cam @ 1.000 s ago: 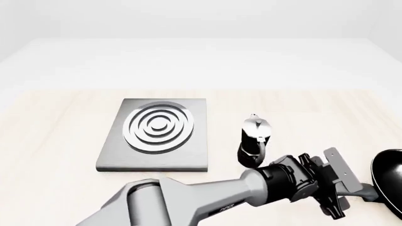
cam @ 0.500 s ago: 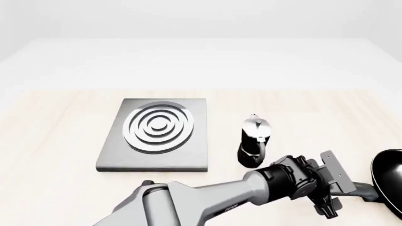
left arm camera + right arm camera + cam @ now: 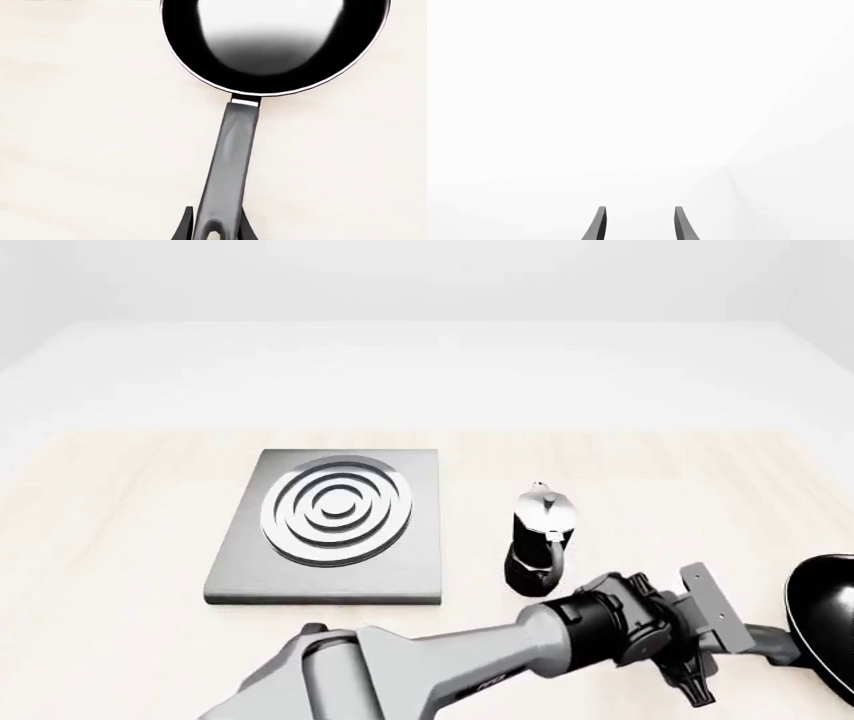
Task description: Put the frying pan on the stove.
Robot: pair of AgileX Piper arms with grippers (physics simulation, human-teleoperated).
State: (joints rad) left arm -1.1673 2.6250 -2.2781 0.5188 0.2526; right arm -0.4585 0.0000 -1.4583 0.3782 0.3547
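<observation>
Left wrist view alone shows left gripper point(image 3: 215, 231) clamped on frying pan point(image 3: 270, 45) handle; front view adds stove point(image 3: 334, 525), moka pot point(image 3: 541, 540). Right gripper point(image 3: 638, 225) spread, empty. No legible writing.

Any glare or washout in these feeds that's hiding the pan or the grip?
Left wrist view: a broad white reflection fills the frying pan, but its rim and handle stay sharp, with the left gripper straddling the handle end. Front view: evenly lit, pan cropped at the edge. Right wrist view: nearly all white, only the right gripper fingers show.
</observation>
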